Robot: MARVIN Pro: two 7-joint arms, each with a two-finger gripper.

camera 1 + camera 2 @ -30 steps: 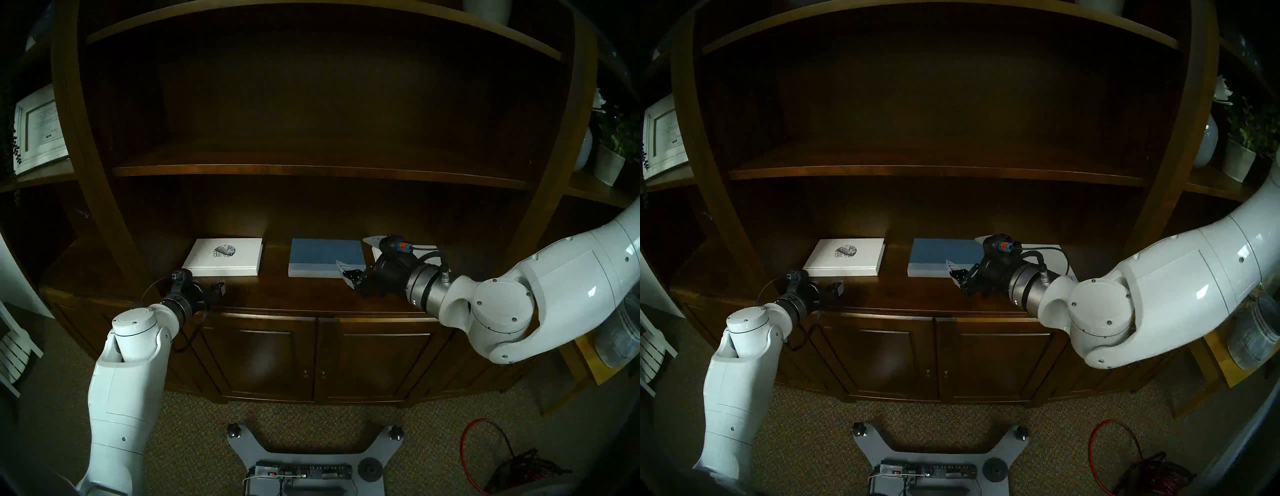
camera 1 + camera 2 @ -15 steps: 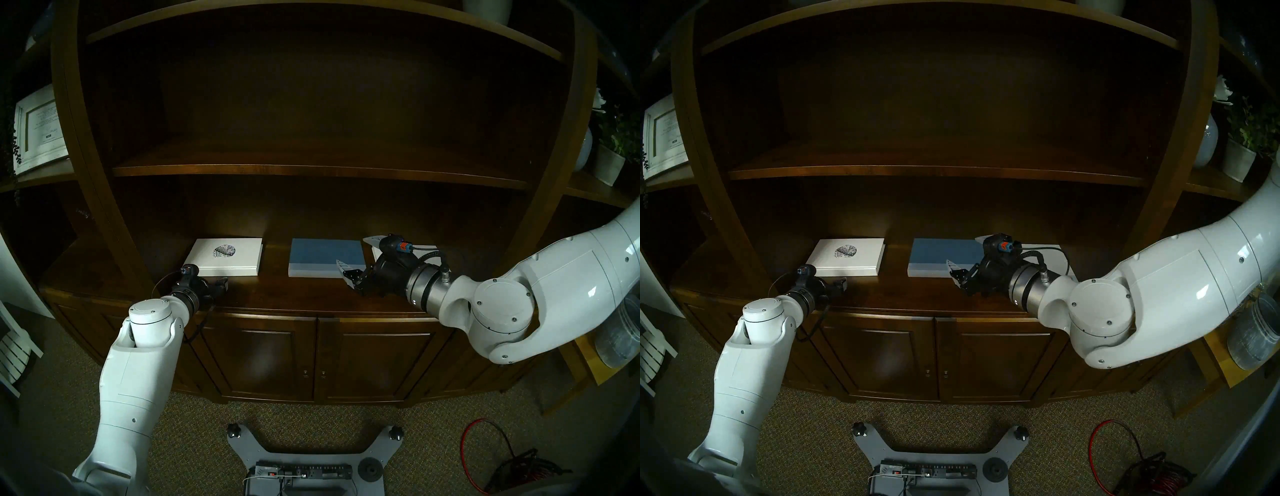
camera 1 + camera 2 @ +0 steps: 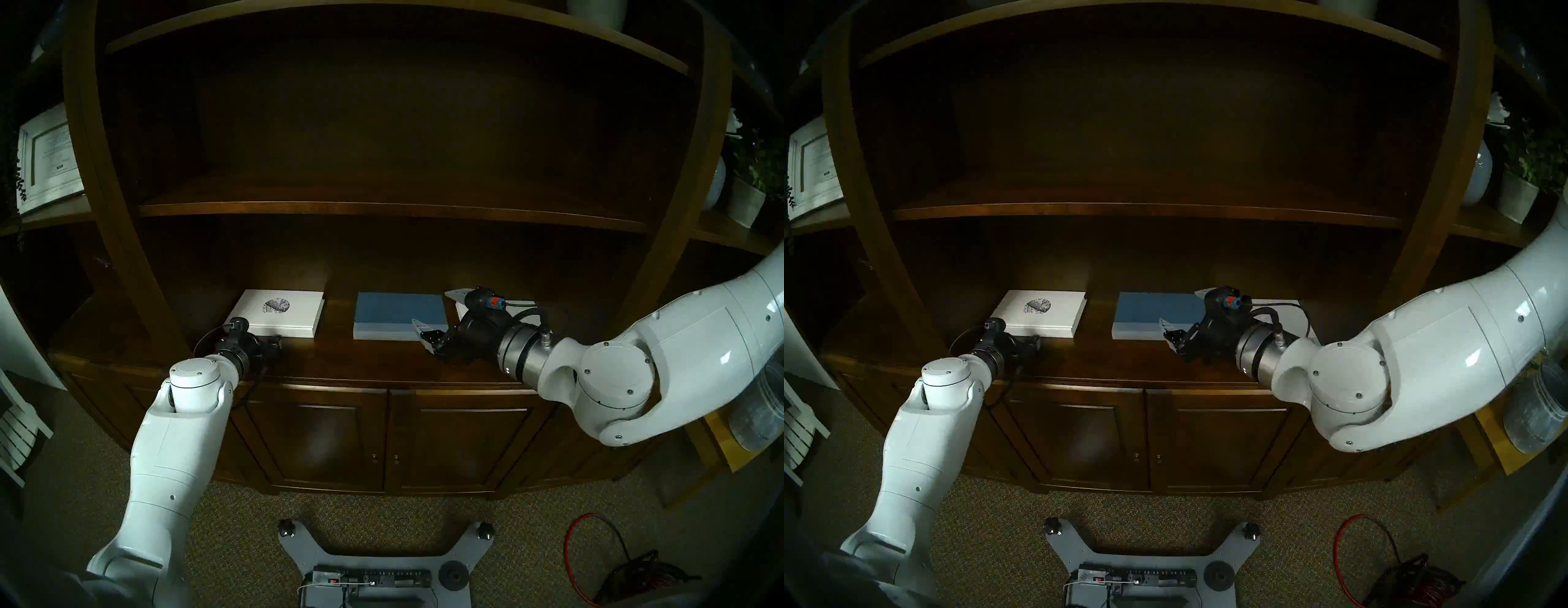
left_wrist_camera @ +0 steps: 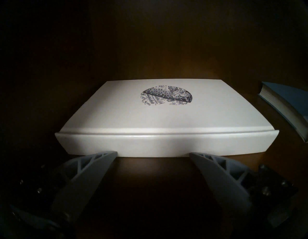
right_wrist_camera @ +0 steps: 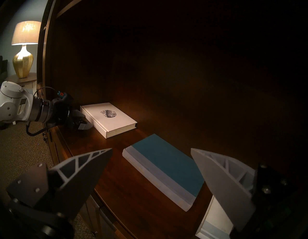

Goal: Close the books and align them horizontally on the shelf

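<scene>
Standing at the dark brown polished wooden shelf [image 3: 339, 361], I see all three books lying closed on it: the left gripper [image 4: 152, 154], fingers spread, has its tips at the near spine of the white hardback with the round speckled emblem [image 4: 133, 116]. Right of that one lies the blue hardback with the pale spine strip [image 3: 399, 320], the right gripper [image 5: 150, 151] spread empty over its right end. Beyond that, a white book with a pale blue edge band [image 5: 215, 222] sits mostly hidden, so I judge only squaring the row remains.

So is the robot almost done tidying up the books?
Nearly. All three books look closed and lie flat on the shelf. The left gripper, fingers open, is nudging the emblem book's front edge. The blue book sits straight; the white book is mostly hidden, so unchecked.
</scene>
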